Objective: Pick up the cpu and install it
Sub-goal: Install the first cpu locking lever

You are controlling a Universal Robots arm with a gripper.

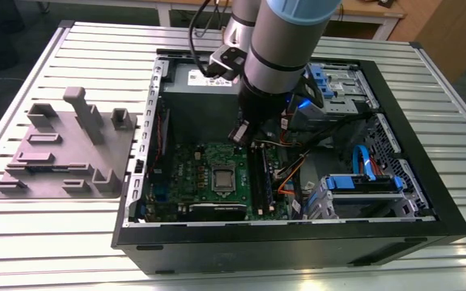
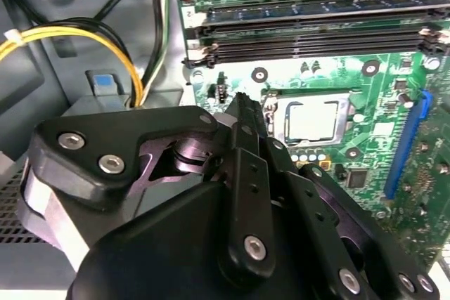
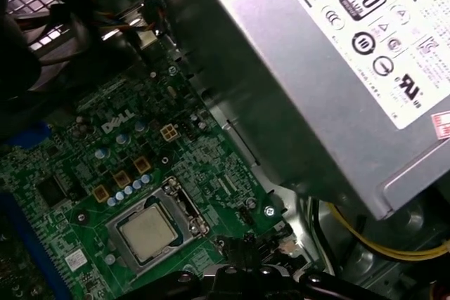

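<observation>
The cpu (image 2: 313, 121) sits in socket (image 2: 275, 114); gripper (image 2: 242, 101) near it, fingers together, empty.
We reckon a low pass w/ shut tips could scrape it or knock it askew.

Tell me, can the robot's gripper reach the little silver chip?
Probably yes. The cpu lies bare in its socket on the green motherboard, the gripper hangs close by, and no cable crosses between them.

cpu (image 3: 148, 232) | silvery-grey square chip | lying flat inside socket frame (image 3: 188, 210) | on green motherboard (image 3: 84, 166)
</observation>
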